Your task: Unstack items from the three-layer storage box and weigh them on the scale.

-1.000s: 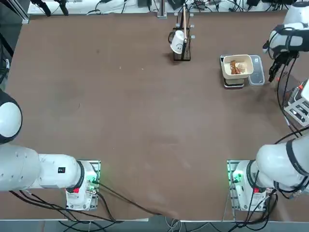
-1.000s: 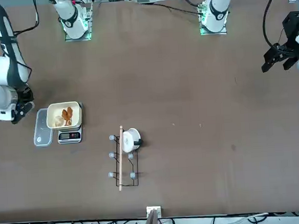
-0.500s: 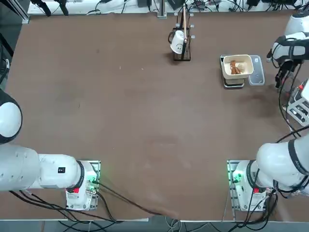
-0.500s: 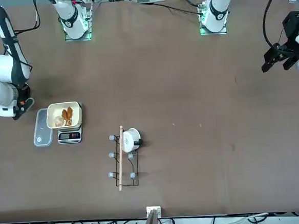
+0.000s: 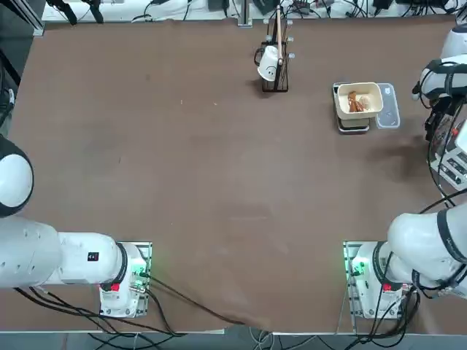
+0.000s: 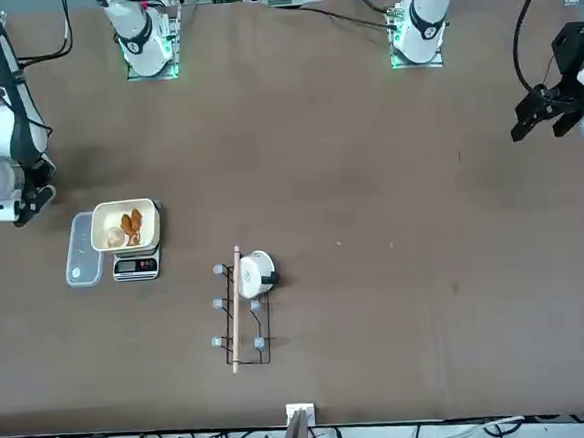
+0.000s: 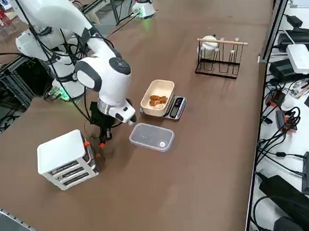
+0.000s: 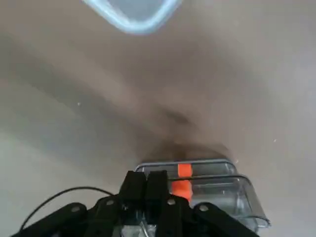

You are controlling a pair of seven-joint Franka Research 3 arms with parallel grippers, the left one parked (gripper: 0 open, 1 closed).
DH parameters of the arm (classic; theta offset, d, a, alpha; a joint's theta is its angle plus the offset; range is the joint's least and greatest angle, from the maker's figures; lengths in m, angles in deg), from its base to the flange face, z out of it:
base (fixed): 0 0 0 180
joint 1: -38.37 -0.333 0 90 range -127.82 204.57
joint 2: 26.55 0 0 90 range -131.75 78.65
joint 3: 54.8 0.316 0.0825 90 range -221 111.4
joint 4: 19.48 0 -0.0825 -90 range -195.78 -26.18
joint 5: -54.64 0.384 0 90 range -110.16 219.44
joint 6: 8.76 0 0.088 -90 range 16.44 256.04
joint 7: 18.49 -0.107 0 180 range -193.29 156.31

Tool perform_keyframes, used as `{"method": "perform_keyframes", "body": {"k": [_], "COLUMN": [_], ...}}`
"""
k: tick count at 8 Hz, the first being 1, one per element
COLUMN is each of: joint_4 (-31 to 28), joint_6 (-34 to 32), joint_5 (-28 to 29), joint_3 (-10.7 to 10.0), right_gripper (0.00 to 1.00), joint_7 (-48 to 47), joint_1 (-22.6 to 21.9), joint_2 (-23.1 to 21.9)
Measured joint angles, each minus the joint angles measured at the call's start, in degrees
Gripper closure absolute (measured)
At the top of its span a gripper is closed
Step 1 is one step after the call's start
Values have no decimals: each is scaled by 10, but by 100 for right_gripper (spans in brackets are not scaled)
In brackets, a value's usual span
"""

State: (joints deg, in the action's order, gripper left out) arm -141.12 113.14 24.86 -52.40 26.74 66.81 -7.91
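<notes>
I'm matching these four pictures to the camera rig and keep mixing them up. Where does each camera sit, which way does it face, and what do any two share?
Top: overhead, looking down; both arm bases at the bottom edge.
Front: across the table, facing the robot; right gripper at left.
Right side: raised, looking diagonally down at the storage box and the right arm.
Right wrist: on the arm, above its shut fingers.
Shared: top and front both show the scale and the wire rack.

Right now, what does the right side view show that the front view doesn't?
Only the right side view shows the three-layer storage box, with the right gripper close beside it, jaws shut. Only the front view shows the parked arm's gripper. Both show the scale with reddish-brown items in its cream bowl, the clear lid and the wire rack.
</notes>
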Motion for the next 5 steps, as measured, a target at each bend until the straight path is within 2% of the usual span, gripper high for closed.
{"method": "perform_keyframes", "body": {"k": [5], "joint_4": [0], "joint_6": [-15], "joint_5": [-19], "joint_3": [3], "right_gripper": [94], "joint_7": [1], "joint_1": [32], "joint_2": [2]}}
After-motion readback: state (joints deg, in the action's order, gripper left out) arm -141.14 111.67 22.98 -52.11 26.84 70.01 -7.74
